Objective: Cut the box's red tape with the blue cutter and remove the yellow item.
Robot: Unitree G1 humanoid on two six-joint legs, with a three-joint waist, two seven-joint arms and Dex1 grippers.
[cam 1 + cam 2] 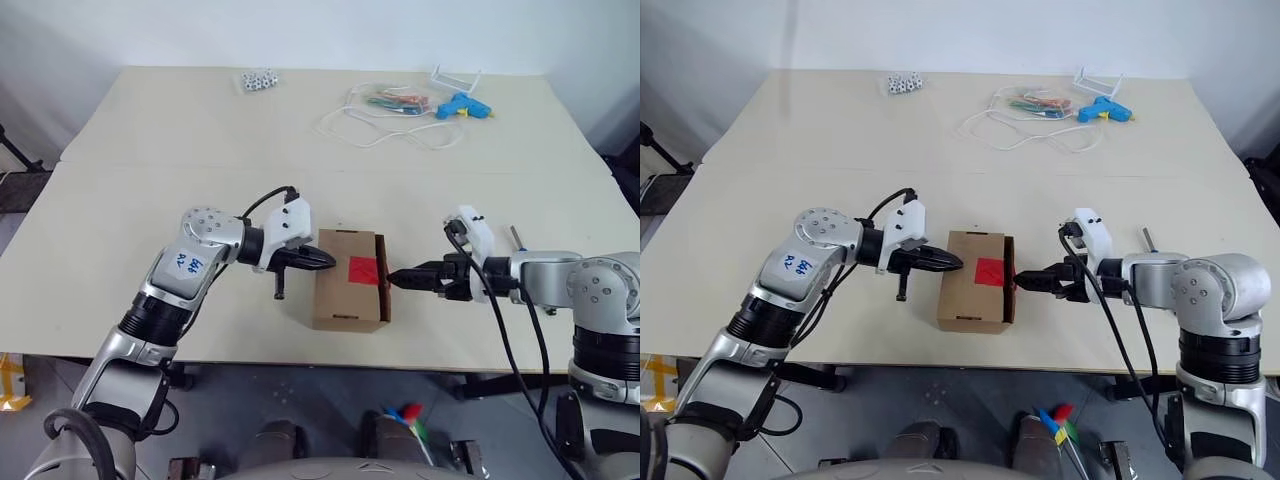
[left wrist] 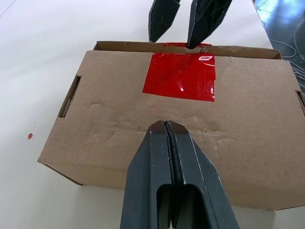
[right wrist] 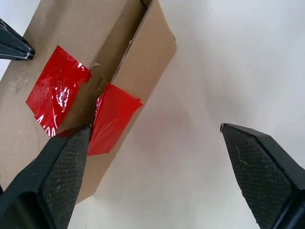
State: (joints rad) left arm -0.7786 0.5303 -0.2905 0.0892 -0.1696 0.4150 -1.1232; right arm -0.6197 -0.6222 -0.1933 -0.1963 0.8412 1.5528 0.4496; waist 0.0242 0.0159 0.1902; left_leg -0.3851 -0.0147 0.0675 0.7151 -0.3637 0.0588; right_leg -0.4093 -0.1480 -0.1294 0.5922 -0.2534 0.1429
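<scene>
Left wrist view: left gripper [image 2: 167, 125] closed on box [image 2: 119, 119] top; right gripper [image 3: 157, 136] fingers look slightly apart, red tape [image 3: 112, 119] almost fully visible.

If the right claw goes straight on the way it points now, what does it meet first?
Most likely the box: the open right claw points at its near side, at the red tape on that edge. One finger looks almost touching.

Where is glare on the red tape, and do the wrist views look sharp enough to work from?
Left wrist view: small white glints on the red tape, box creases crisp. Right wrist view: speckled shine across the tape's top patch, right tool pad texture sharp. Head views: even light, soft shadow beside the box.
</scene>
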